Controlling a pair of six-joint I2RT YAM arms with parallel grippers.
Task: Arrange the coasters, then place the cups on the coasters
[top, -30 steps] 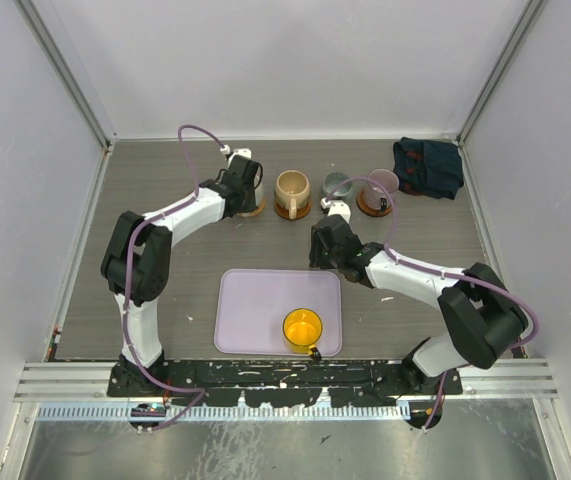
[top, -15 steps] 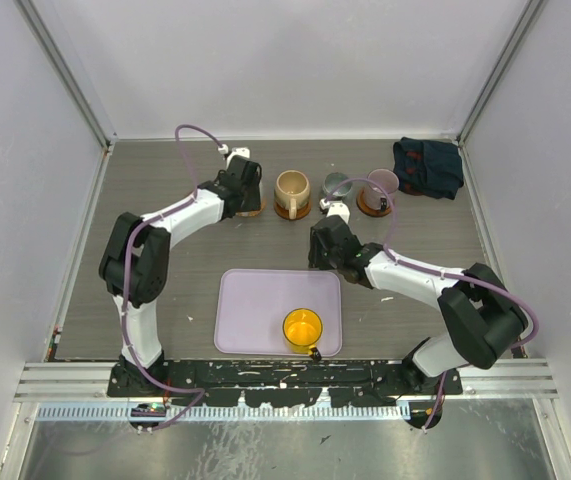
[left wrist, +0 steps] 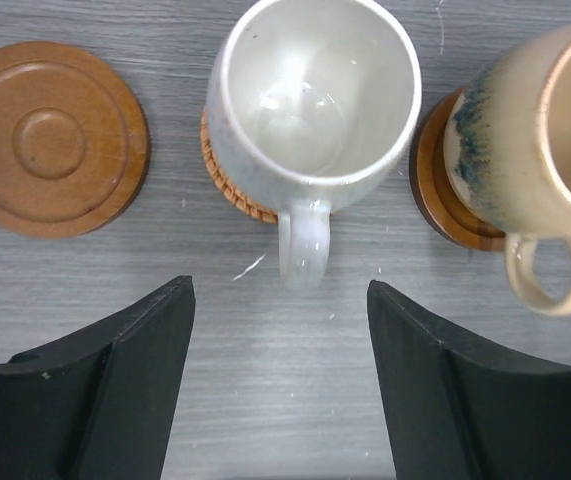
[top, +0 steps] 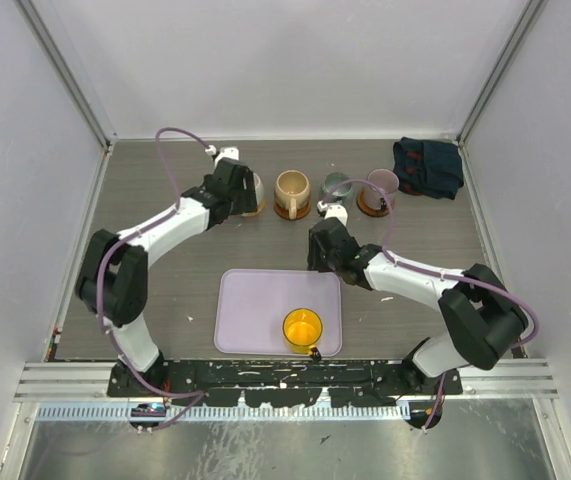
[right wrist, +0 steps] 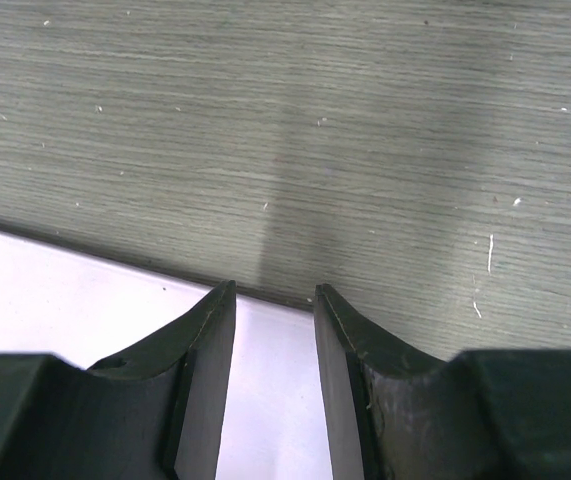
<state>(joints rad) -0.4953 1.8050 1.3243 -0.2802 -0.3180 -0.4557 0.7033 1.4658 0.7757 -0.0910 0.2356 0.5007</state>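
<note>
- Left gripper (left wrist: pixel 277 300) stands wide and holds nothing. Its fingers sit either side of the handle of the white cup (left wrist: pixel 313 95) without touching it.
- That cup is upright on a woven coaster (left wrist: pixel 227 185) in the back row, with its handle pointing at the gripper.
- Just right of it, the tan cup (left wrist: pixel 555 150) sits on a dark coaster (left wrist: pixel 435 190).
- Two more cups, grey-green (top: pixel 337 186) and mauve (top: pixel 382 183), stand farther right along the row.
- Just left of the white cup, apart from it, lies a bare coaster (left wrist: pixel 53 135) — the only one I can see with no cup on it.
- Right gripper (right wrist: pixel 274 290) has its jaws narrow with nothing between them. It hangs low over the far right corner of the tray (right wrist: pixel 65 300).
- The yellow cup (top: pixel 303 327) stands upright on the tray near its near right corner, well apart from the row.
- What counts next, I'd say, is where that cup lies from each gripper.
  - It is toward the arm bases from both, but the right gripper is clearly nearer, only the tray's depth away.
  - The left gripper is up at the row, well apart from the cup yet right beside the bare coaster.
- So the pickup looks to suit the right arm and the set-down the left end.
- The cup's handle seems to point at the near edge, away from both grippers, though it is small in the top view.
</note>
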